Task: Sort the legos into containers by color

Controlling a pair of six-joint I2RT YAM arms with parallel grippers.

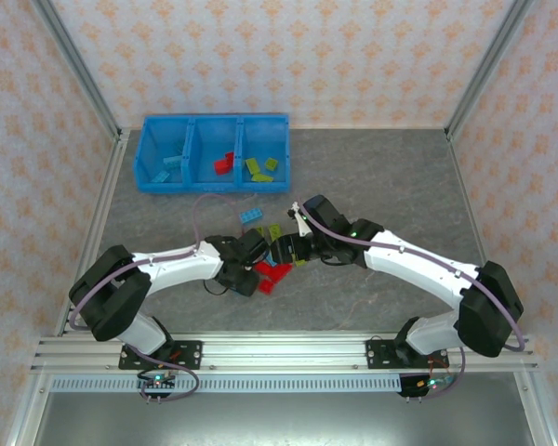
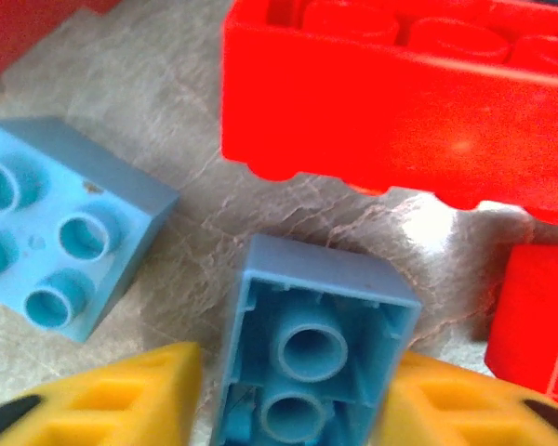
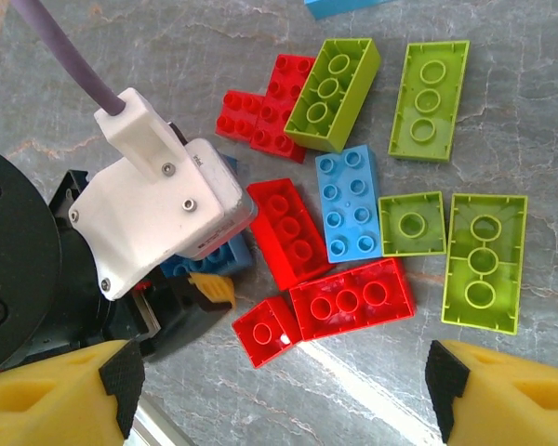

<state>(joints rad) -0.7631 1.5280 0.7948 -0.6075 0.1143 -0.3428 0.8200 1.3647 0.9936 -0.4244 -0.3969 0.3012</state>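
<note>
Down in the pile with the left tool (image 2: 293,400), yellow fingers (image 2: 121,400) flanking an upturned light blue lego (image 2: 316,344) on the counter (image 2: 167,84). Clamped or merely close? Not clamped yet. Hollow side up, straddled across the narrow width, likely for a clean lift toward the blue tray (image 1: 216,119) at far left. Right tool (image 3: 284,386) spread wide, hovering over the loose legos (image 3: 353,297), apparently held clear of its partner.
</note>
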